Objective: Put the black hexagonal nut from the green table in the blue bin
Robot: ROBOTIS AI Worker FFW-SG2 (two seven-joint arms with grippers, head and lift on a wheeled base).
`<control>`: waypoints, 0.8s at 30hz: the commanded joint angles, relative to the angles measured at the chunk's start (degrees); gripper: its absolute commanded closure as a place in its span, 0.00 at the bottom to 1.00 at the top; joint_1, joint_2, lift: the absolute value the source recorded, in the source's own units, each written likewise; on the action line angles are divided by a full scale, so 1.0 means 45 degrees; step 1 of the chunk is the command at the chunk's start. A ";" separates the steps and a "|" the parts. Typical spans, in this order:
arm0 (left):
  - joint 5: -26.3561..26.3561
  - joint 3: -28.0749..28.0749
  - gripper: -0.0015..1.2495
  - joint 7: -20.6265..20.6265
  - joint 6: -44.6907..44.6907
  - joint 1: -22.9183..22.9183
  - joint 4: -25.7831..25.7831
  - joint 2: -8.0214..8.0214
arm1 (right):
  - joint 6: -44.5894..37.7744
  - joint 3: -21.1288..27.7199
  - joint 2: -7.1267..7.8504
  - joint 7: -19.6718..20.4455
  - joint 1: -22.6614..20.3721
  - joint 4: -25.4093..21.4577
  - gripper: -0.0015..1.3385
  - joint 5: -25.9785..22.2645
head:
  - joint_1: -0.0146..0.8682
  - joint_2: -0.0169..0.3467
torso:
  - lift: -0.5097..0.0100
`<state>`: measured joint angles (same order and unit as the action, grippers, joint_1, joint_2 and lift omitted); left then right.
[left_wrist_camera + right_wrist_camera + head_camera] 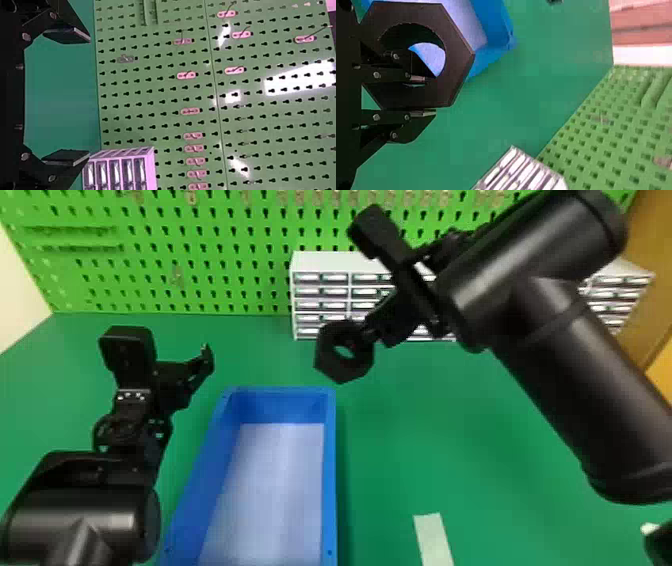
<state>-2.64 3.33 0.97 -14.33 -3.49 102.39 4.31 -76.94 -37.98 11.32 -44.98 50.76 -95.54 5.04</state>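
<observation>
Green pegboard (225, 239) behind; right gripper (427, 96) pinches the black hexagonal nut (345, 373) in its jaws, toward the surface's (480, 430) far edge, beyond the blue bin (331, 465). Centre it over, lower, then release; left gripper's (88, 97) jaws stand wide.

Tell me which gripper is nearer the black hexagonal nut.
Right. The right gripper grips the nut by one side; the left gripper is open and apart, off to the nut's left.
</observation>
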 commanded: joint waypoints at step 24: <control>-0.0019 0.0119 0.20 0.0000 -0.0039 -0.0065 0.0118 0.0000 | 0.1317 -0.3416 -0.0640 0.2829 -0.0088 0.0665 0.76 -0.5162 | 0.79 0.19 | 0.80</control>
<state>-2.71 3.83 0.97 -14.46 -3.78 102.85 4.31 -72.31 -51.88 8.50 -32.94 50.68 -93.27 -15.81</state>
